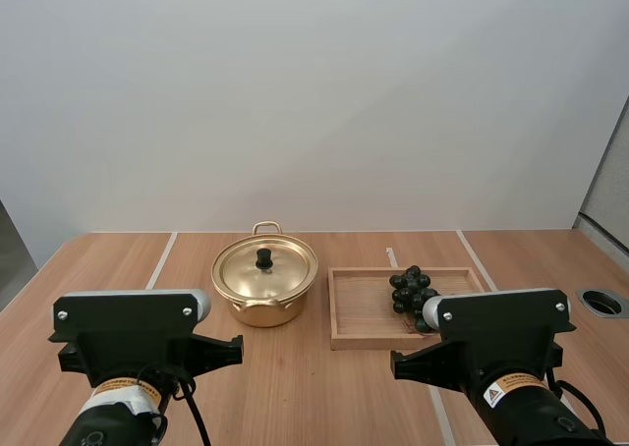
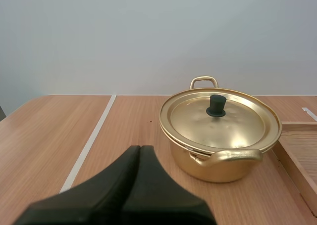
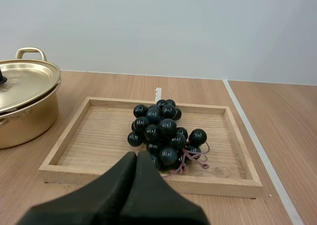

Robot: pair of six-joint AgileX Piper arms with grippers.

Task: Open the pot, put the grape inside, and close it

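Grapes [image 3: 166, 128] lie just beyond the closed right jaws, untouched.

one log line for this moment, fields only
lid on pot | bunch of grapes in wooden tray beside pot | left gripper shut, empty, short of pot | right gripper shut, empty, short of tray
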